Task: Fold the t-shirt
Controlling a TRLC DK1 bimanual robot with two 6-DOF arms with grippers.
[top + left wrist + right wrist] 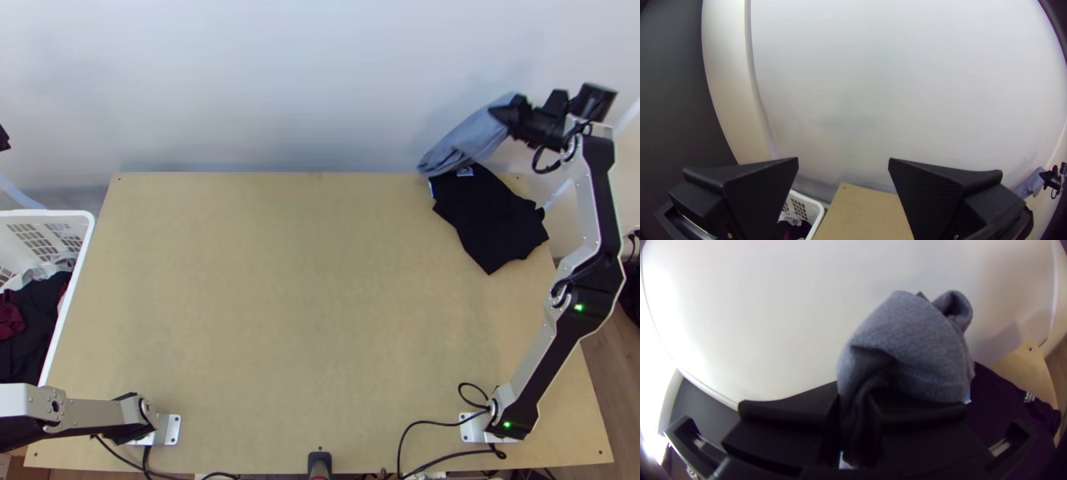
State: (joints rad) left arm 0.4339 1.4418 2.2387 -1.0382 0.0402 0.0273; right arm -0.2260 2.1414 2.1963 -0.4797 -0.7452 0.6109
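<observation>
In the top view, the right gripper (506, 110) is at the upper right of the frame, holding one end of the grey-blue t-shirt (470, 140), whose other end hangs by the dark clothes (492, 216) on the table (304, 280). Let go here, it could slide off beyond the far edge, since much of it seems to lie past that edge; dragged low, it could rumple the dark clothes through rubbing. The left arm (88, 414) is cut off at the lower left. In the left wrist view, the left gripper (843, 161) has its fingers wide apart with nothing between them, near the basket (818, 209) at the lower left; the shirt is small at the right edge, probably too far off for a quick second hold. In the right wrist view, the fingers are closed on bunched fabric at the lower middle. Folds hide how the layers lie, and whether every one is pinched cannot be told; a missed layer could slip loose and undo any fold. The dark clothes at the lower right are partly covered.
</observation>
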